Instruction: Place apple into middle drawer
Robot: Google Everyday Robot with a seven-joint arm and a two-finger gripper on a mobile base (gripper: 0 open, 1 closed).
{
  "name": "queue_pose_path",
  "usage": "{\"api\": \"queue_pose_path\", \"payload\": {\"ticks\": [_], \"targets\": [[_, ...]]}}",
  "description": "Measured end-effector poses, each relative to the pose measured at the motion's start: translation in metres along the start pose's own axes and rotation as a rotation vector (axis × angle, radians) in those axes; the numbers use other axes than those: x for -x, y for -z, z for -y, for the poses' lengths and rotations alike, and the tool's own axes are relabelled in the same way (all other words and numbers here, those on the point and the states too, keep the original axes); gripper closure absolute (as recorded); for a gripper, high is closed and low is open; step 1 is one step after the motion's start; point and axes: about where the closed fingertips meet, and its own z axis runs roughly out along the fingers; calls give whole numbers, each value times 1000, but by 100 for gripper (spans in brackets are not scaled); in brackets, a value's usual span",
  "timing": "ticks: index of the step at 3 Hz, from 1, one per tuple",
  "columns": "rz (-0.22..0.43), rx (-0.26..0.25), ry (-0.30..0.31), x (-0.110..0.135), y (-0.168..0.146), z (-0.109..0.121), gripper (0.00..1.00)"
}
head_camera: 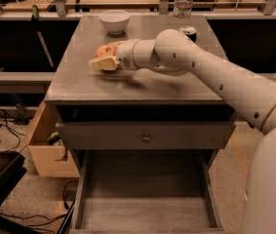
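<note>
Pincer [103,61]: above the left part of the desk [176,89], at the tip of the white arm [215,77] reaching in from the right; closing on the apple [105,49], pale near finger lying across its lower half.
Apple's place: between the pincer's open fingers, in front of the white bowl [114,21] at the desk's back edge; well apart from the middle drawer [145,213] below.
Hidden: apple's underside covered by the near finger; far finger partly out of sight behind the fruit; contact between apple and desk top impossible to tell.
Cut off: near end of the middle drawer, lost at the lower border; top of the bottle [183,3] at the upper border.
Apple's look: round, red-orange with a paler patch, smaller than the white bowl.
Middle drawer's look: pulled out, grey, flat bare floor, low side walls.
Counts: one apple, one white bowl, one bottle, one arm, one pincer, one closed drawer front [145,130] with one knob [146,138] above the open drawer.
</note>
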Motion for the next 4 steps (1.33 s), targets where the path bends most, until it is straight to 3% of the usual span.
{"api": "queue_pose_path", "payload": {"ticks": [2,3,4], "targets": [[0,8,0,0,-4,-4,87],[0,13,1,1,-6,-5,100],[-8,31,71,37,25,-25,100]]}}
